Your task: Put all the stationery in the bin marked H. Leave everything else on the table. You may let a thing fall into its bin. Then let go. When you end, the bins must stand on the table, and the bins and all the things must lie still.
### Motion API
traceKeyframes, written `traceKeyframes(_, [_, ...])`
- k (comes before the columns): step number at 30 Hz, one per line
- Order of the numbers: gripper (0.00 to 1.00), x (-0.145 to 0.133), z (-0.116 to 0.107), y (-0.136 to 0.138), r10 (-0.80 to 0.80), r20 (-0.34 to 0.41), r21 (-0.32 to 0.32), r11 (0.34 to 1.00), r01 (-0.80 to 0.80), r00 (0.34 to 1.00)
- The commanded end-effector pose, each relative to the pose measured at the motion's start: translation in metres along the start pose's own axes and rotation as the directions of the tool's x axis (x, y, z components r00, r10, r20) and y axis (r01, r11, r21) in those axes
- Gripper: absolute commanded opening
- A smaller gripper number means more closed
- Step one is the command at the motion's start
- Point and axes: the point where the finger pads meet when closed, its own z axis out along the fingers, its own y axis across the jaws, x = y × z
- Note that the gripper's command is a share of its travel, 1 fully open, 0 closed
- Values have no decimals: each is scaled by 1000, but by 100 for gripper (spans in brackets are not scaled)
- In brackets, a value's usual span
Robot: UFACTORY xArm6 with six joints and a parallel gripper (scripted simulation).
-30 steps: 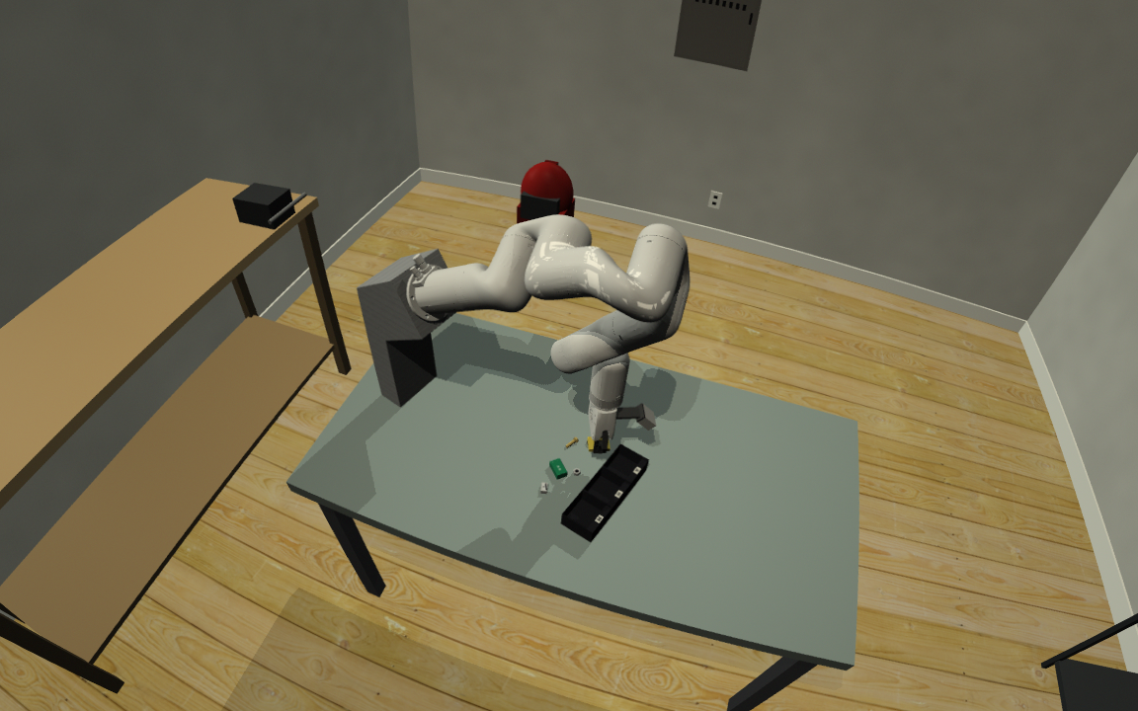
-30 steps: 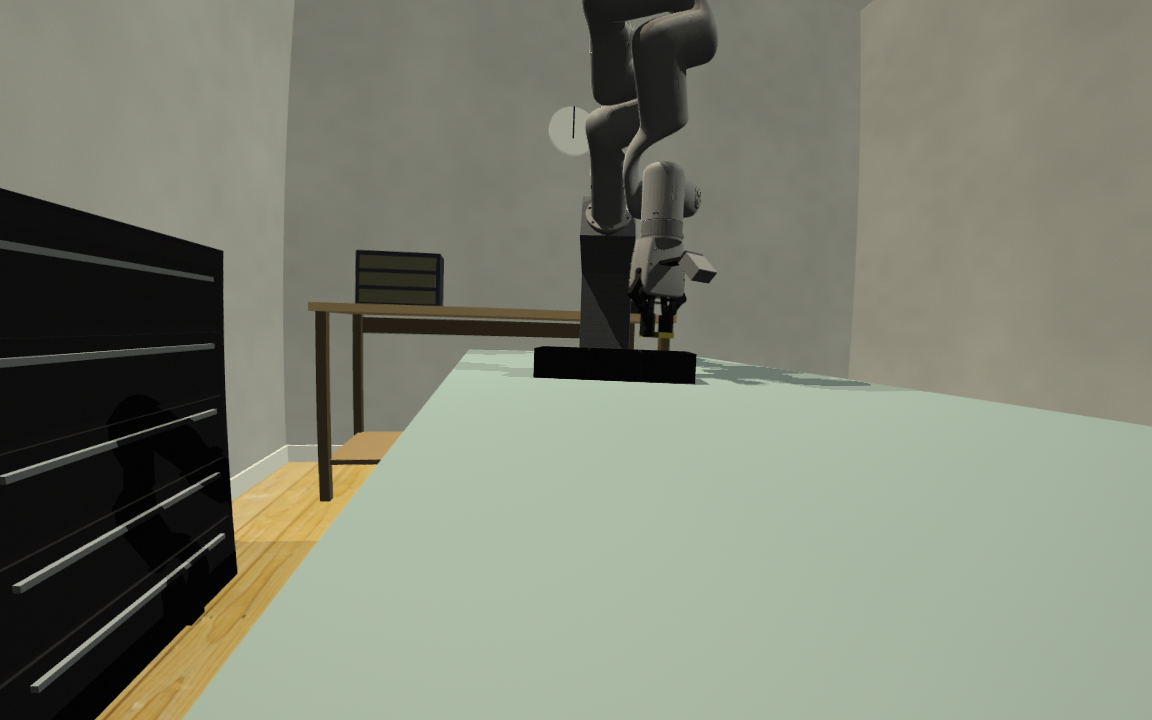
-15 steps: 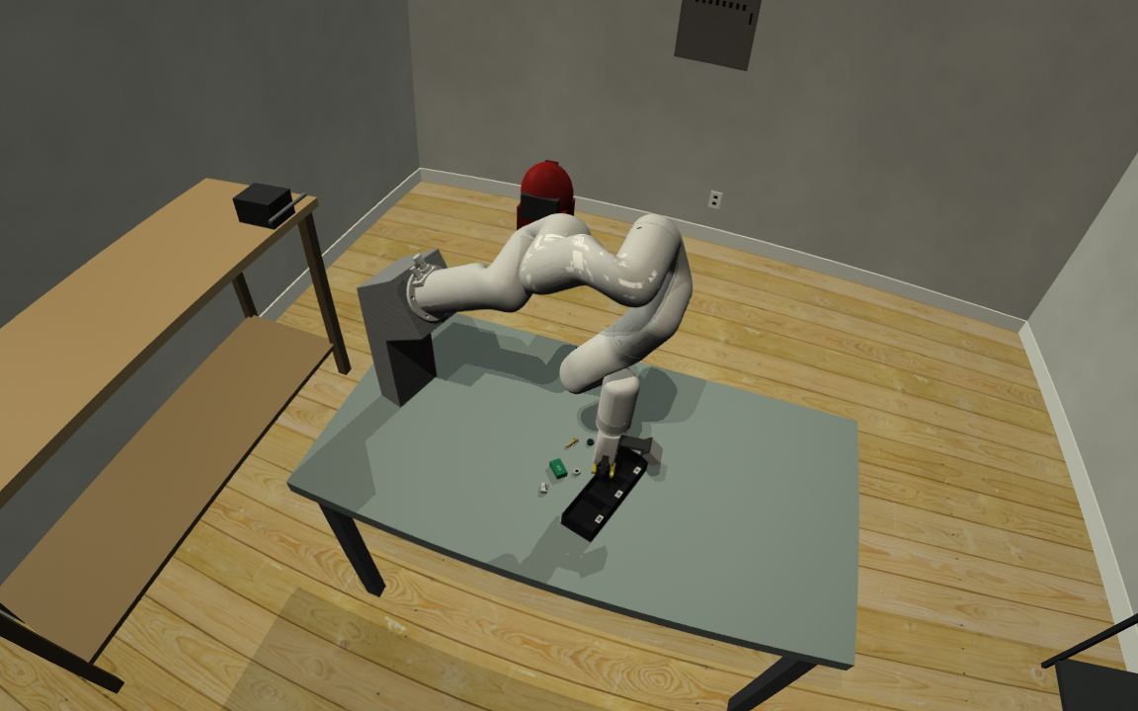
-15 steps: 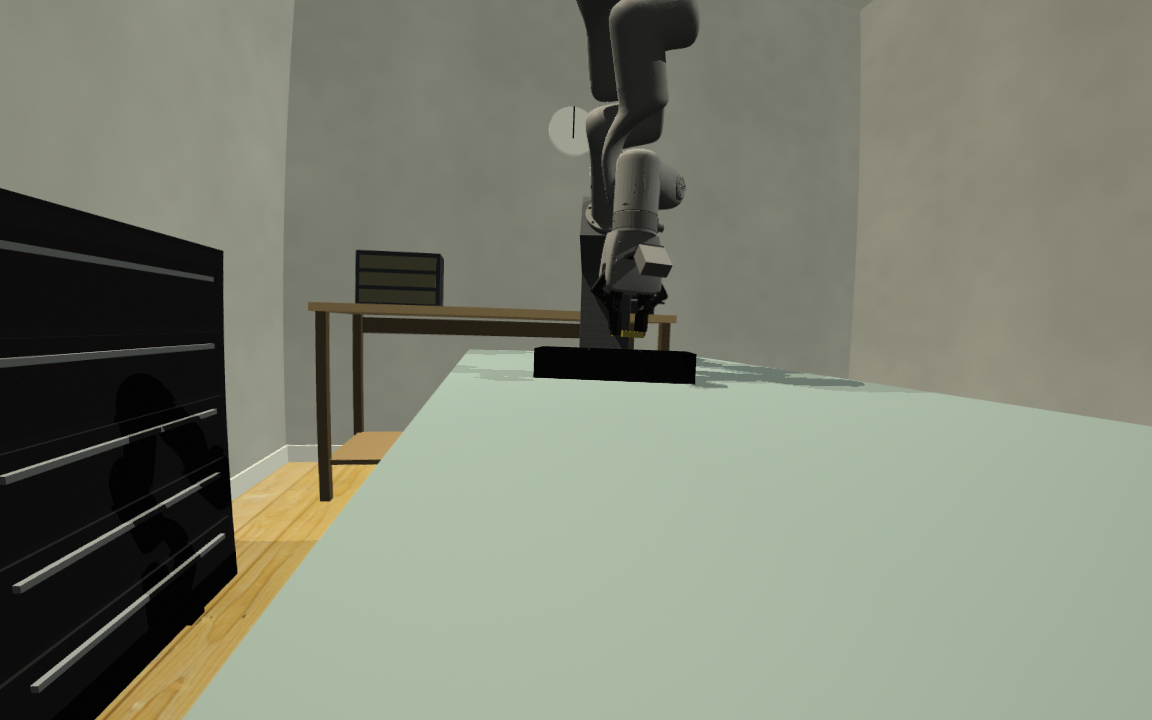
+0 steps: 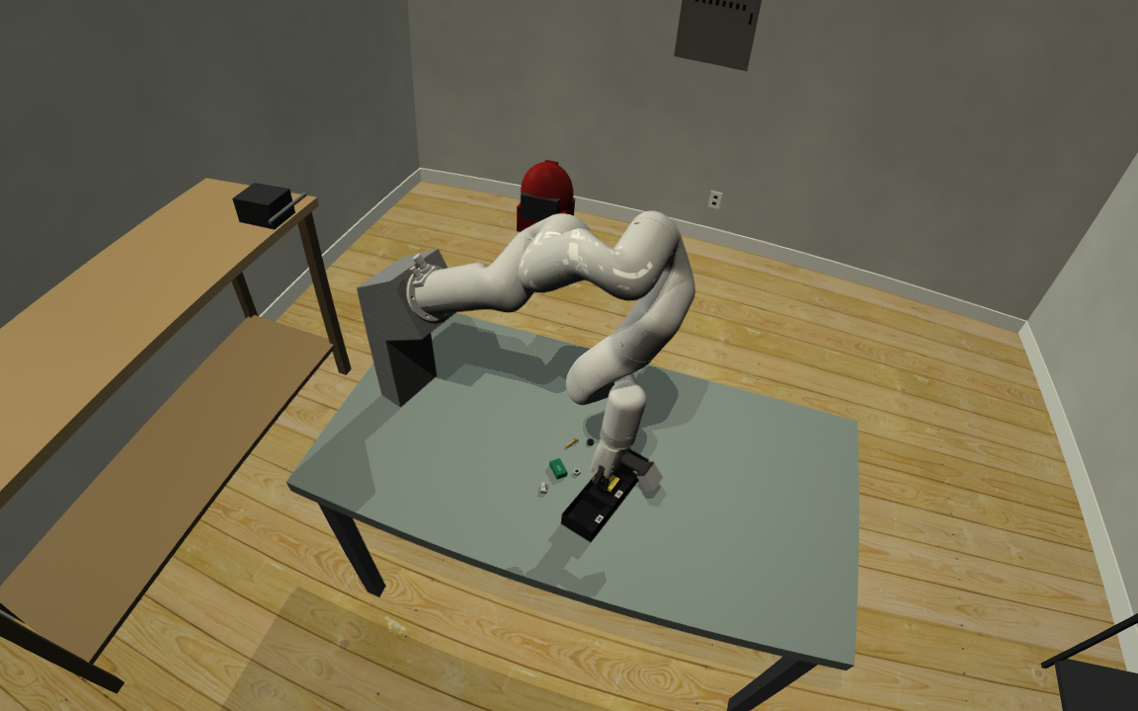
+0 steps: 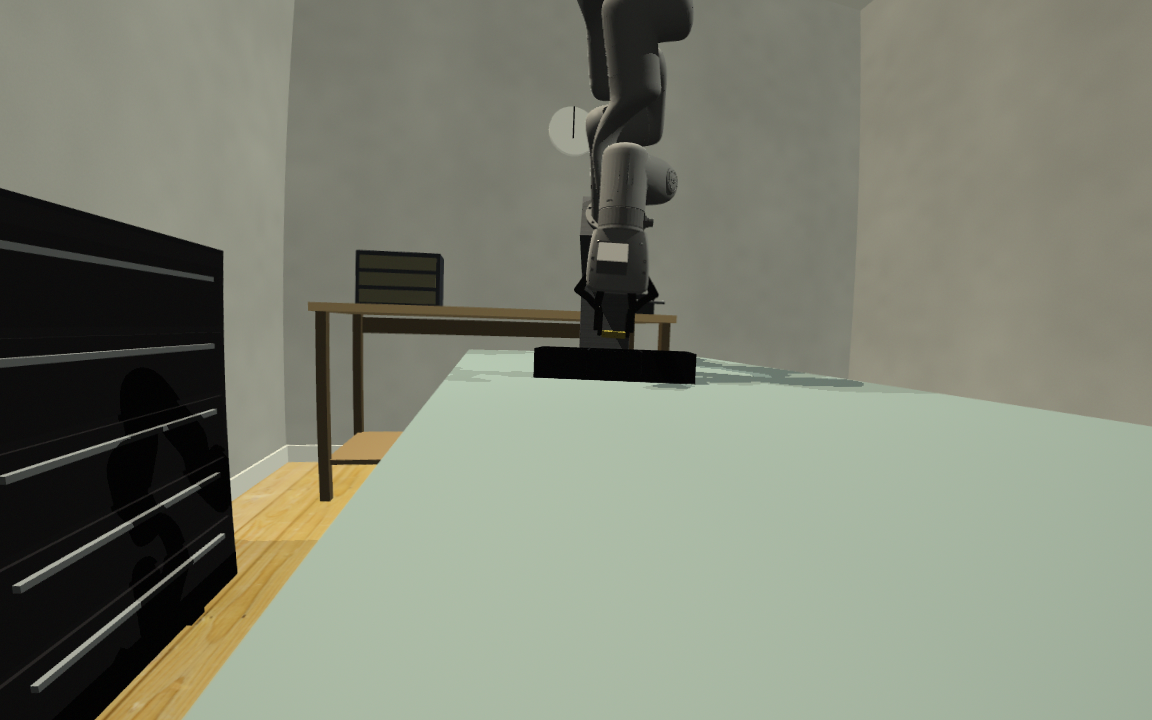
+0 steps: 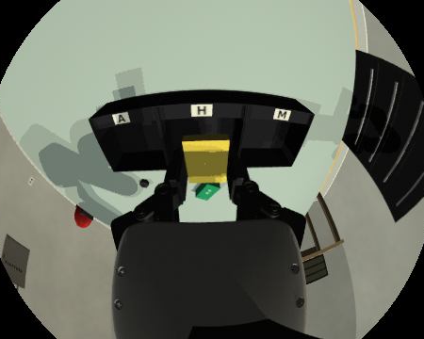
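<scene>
My gripper [image 5: 610, 482] [image 6: 613, 329] [image 7: 206, 158] is shut on a small yellow block [image 5: 613, 485] [image 7: 204, 153]. It holds the block just above a black row of three bins [image 5: 585, 523] [image 6: 613, 363] [image 7: 158, 113] marked A [image 7: 121, 119], H [image 7: 203, 111] and M [image 7: 282, 115]. In the wrist view the block hangs in front of the middle bin, the one marked H. A green flat thing [image 5: 558, 466] [image 7: 206, 192] lies on the table left of the bins.
On the grey table [image 5: 732, 548] [image 6: 741, 537] left of the bins lie a brass screw [image 5: 570, 441], a small black thing [image 5: 589, 440] [image 7: 143, 183], a white ring [image 5: 573, 471] and a small grey piece [image 5: 543, 487]. The arm's base block [image 5: 396, 336] stands near the middle of the table's left edge.
</scene>
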Motion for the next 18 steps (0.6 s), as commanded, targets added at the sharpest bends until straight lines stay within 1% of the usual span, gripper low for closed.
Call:
traceKeyframes(1, [0, 0, 0, -1, 34, -26, 36, 999, -33, 999])
traceKeyframes(18, [0, -2, 0, -3, 34, -26, 36, 999, -33, 999])
